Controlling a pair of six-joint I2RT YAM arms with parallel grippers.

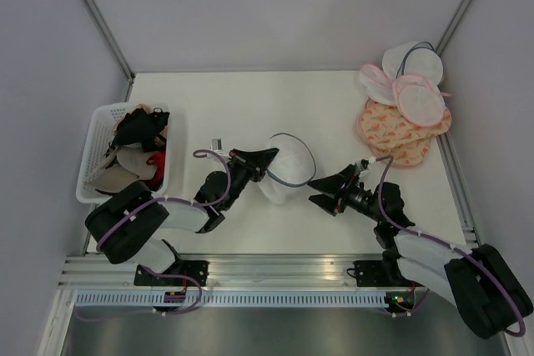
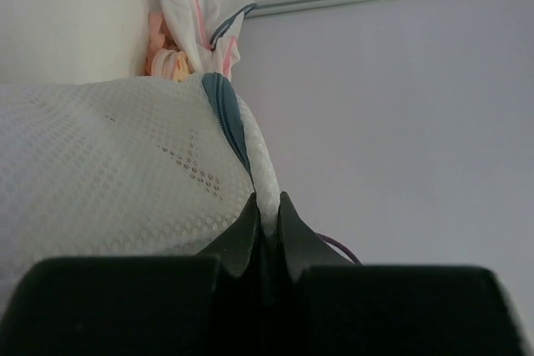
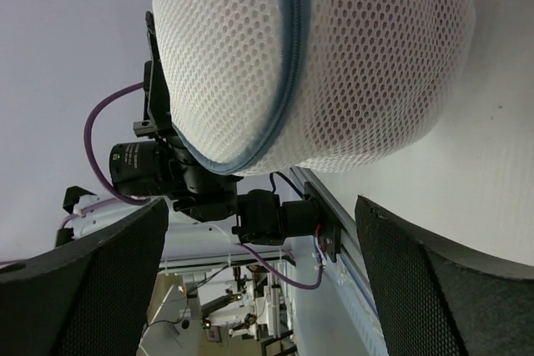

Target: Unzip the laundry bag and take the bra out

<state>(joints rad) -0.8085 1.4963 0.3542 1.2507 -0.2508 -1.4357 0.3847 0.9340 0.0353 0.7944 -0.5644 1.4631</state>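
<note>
Tho domed, wht mesh laundry bag (image 1: 288,170)

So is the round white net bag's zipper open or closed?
Closed along the part in view: the grey zipper on the round white mesh bag shows no gap.

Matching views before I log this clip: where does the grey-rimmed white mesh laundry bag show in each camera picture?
Top external: the laundry bag sits near the picture's centre.
Left wrist: it fills the left half, its edge pinched by the left fingers.
Right wrist: it fills the top, beyond the spread right fingers.
Shared landmark: the bag's grey zipper rim.
</note>
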